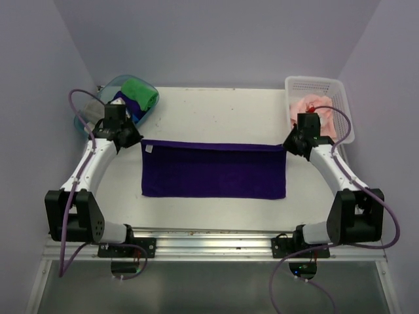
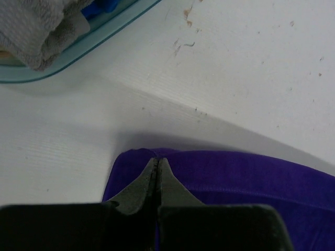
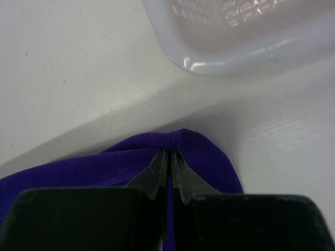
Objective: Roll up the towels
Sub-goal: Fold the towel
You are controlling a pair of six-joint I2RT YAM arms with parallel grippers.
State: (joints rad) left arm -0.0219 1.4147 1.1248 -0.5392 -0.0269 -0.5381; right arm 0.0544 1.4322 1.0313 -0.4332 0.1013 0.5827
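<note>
The purple towel (image 1: 213, 170) is shown spread flat on the worktop (image 1: 216, 118), not yet rolled. Its two far corners are pinched by the closed left tool (image 1: 131, 139) and right tool (image 1: 291, 140). Beyond, apparently rolled cloths (image 1: 139, 93) fill a tub (image 1: 124, 78); a pink towel (image 1: 308, 104) waits in a basket (image 1: 314, 82).

— What kind of place do we have here?
— We take it for a robotics lab booth: plain lilac walls (image 1: 216, 39) box in a white counter (image 1: 216, 111).
— And what else tells us so?
— We see the left arm (image 1: 91, 167) and right arm (image 1: 334, 167) bolted to an aluminium rail (image 1: 216, 241), with purple cables (image 1: 63, 255) trailing from their bases.
</note>
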